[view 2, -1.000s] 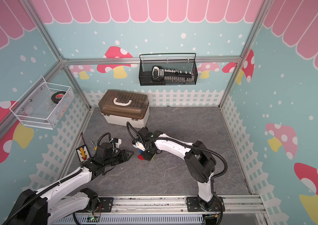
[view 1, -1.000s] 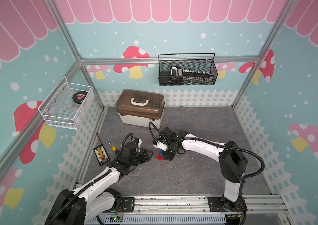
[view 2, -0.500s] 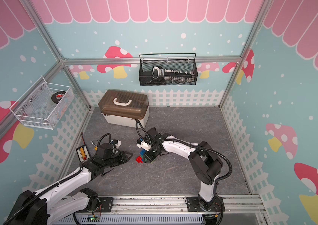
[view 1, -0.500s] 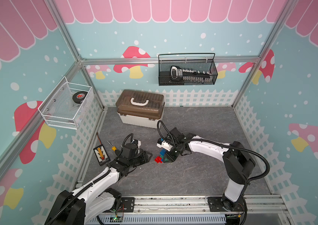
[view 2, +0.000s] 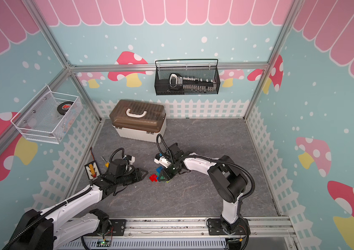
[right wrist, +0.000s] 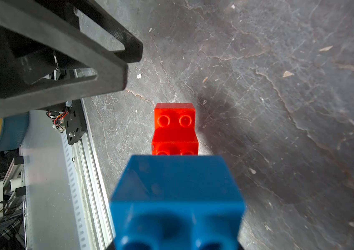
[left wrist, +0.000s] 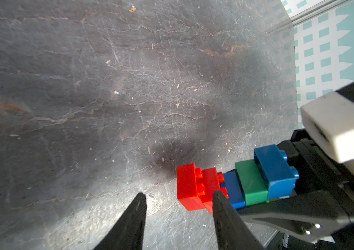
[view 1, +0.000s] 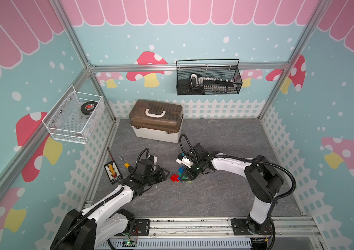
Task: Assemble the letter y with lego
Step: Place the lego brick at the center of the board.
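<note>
Mostly done, it is judged: letter y [view 1: 180,175] is joined, red stem [left wrist: 193,188], green bar [left wrist: 250,184], blue tip [left wrist: 275,171], and is clamped by the right gripper [view 1: 188,173] low over the mat [view 1: 215,194]. Left gripper [left wrist: 178,193] is held part open, empty, just beside the stem. Other tip unconfirmed; setting down is left.

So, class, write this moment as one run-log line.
left hand: open, empty | right hand: shut on lego Y | red stem end nearest left hand

Red, blue, green lego [left wrist: 252,184]; grey veined floor [left wrist: 106,86]
</note>
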